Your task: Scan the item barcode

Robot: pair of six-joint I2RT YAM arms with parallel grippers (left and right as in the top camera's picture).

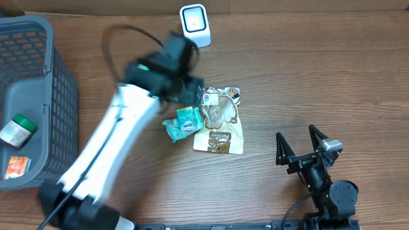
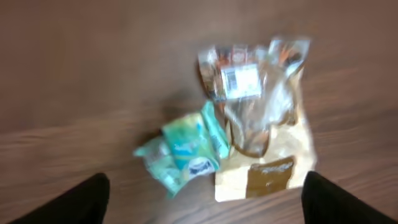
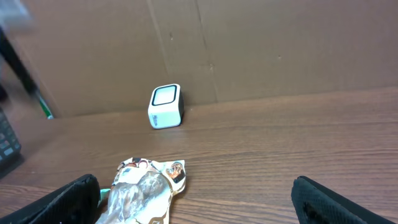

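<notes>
Above pouch, left gripper blurred.

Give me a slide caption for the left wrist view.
Left fingers open above a crinkled teal packet beside a tan-and-clear snack pouch on the brown wooden table.

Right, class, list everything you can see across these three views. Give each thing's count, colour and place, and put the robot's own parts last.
scanner: one, white, far edge of the table
snack pouch: one, tan and clear, lying flat mid-table
small packet: one, teal, against the pouch's left edge
basket: one, grey, left end of the table
jar: one, white with a green lid, inside the basket
flat packet: one, orange-red, inside the basket
table: one, brown wood, under everything
cardboard wall: one, brown, behind the table
left claw: one, black, open above the pouch
right claw: one, black, open, near right, holding nothing
</notes>
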